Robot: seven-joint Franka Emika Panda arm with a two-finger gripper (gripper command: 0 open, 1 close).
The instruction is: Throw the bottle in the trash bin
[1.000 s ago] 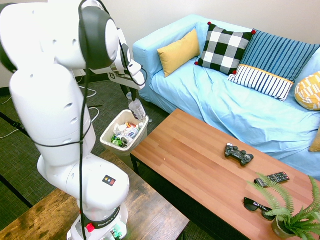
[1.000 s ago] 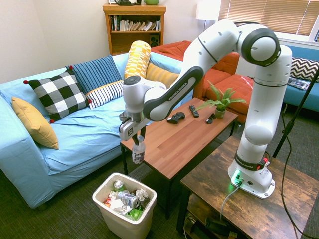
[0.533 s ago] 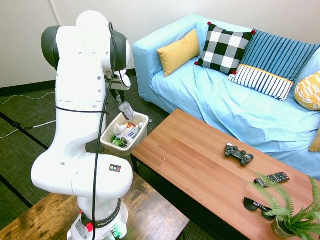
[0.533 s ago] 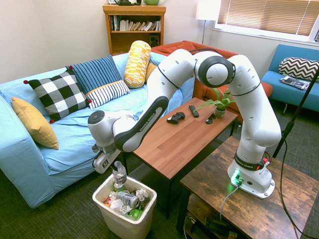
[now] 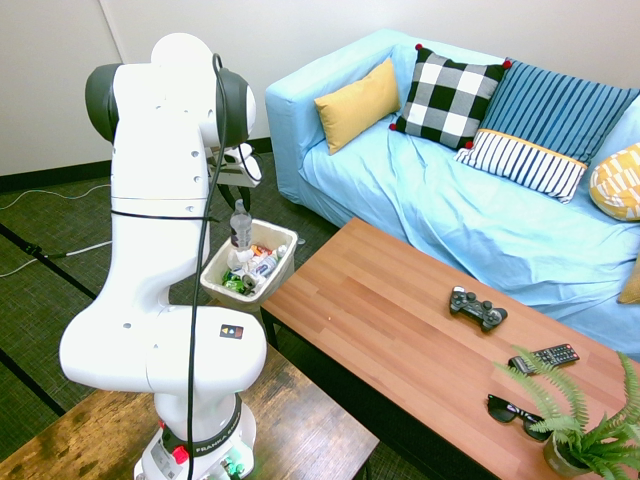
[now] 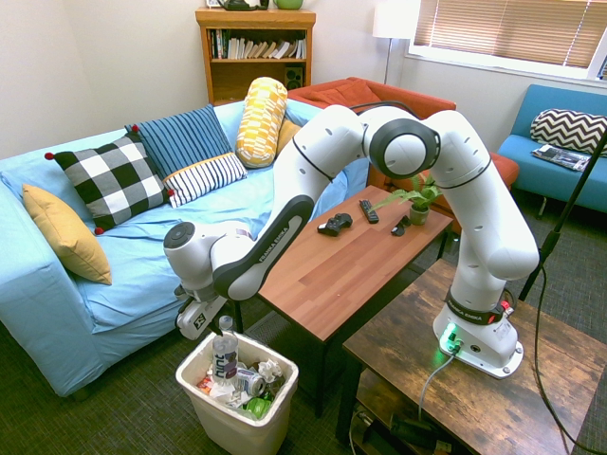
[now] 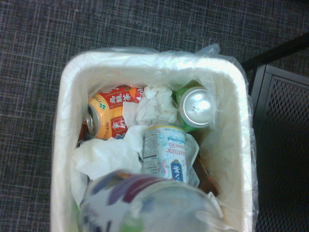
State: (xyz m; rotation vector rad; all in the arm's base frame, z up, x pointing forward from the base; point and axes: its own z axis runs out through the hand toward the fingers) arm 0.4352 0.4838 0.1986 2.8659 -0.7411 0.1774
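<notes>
Gripper (image 5: pixel 237 200) stands open above the bin (image 6: pixel 248 418). The bottle (image 6: pixel 226 360) appears light, slick and easily dented; best held around its upper body.

The gripper's fingers (image 5: pixel 235 195) are partly hidden behind the arm (image 5: pixel 160 230). The wrist view's bottom edge cuts off the bottle (image 7: pixel 145 205), blurred there and covering part of the trash, and the bin (image 7: pixel 241 145). A cushion (image 5: pixel 615 185) runs past the first exterior view's right edge.
</notes>
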